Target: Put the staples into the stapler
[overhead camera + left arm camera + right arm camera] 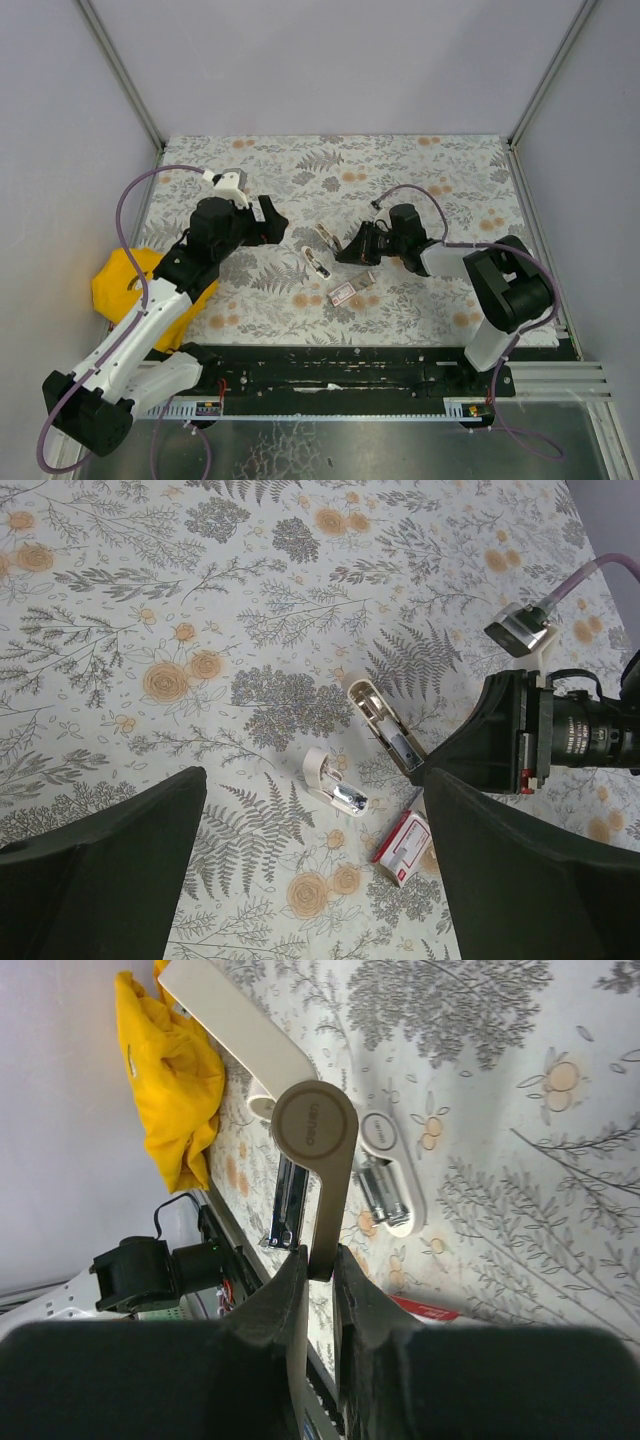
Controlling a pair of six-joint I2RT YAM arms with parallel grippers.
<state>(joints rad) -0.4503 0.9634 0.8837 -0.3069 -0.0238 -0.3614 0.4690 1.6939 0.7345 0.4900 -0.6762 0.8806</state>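
Your right claw (320,1262) pinches the open stapler (315,1130) by its arm; your left claw (312,780) hangs wide open, holding nothing.

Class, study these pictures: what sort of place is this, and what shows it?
Probably a robot test cell, not an office: the left arm and right arm are bolted to a rail at the near edge, and plain grey panels wall it in.

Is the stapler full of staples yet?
Not yet. Done: the stapler is flipped open. In hand: the right end effector pinches its lid up, while the left end effector hangs open and empty. Left: the staples lie boxed on the table, waiting to go in.
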